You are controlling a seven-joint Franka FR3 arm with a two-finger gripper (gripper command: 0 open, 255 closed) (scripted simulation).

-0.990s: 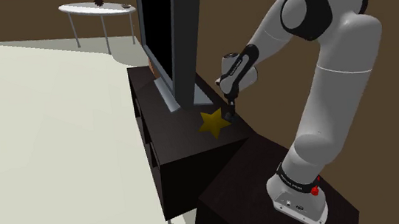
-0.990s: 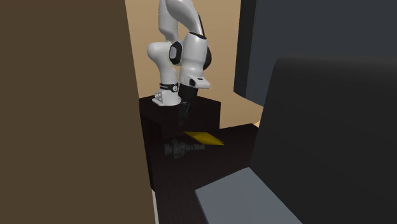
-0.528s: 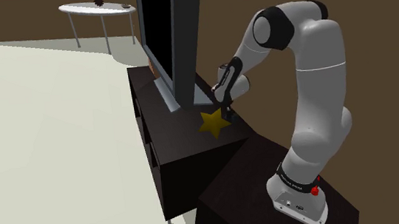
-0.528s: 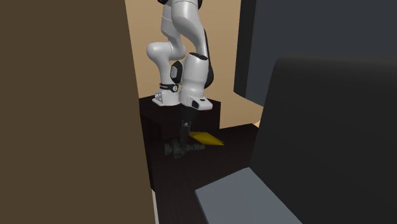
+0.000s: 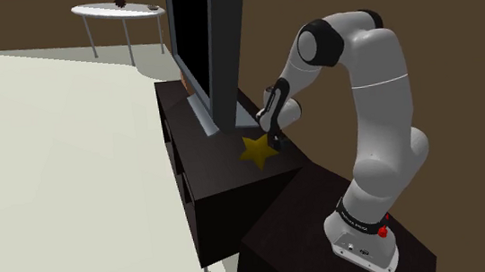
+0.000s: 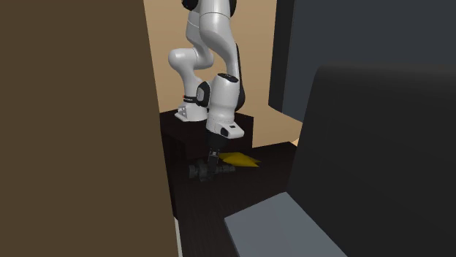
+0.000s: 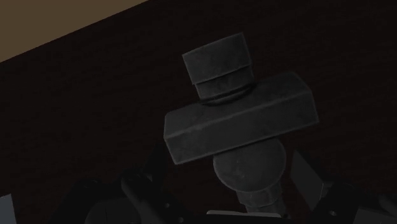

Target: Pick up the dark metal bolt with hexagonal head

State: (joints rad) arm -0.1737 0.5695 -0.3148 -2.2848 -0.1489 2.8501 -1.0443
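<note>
Holding anything in your gripper (image 5: 276, 142)? — kid

No. My jaws are open. My two black fingers (image 7: 312, 188) stand apart and nothing is pinched between them. — me

Where is the bolt (image 7: 238, 121)? — kid

Right in front of my jaws, very close. It is dark grey. Its round part lies in the gap between my fingers. The wide block and the small end lie just past my fingertips. — me

Is it touching you? — kid

It does not look like it. I see a bit of dark space on each side of the round part. — me

What is it lying on? — kid

A dark cabinet top (image 5: 225, 168). In the second exterior view the bolt lies flat on it, right under my jaws. — me

What else is close to your jaws? — kid

A yellow star (image 5: 258, 150) lies flat on the same top, just beside my jaws. A tall flat screen (image 5: 211, 52) stands upright on that top too, a bit farther from my jaws than the star. — me
</note>
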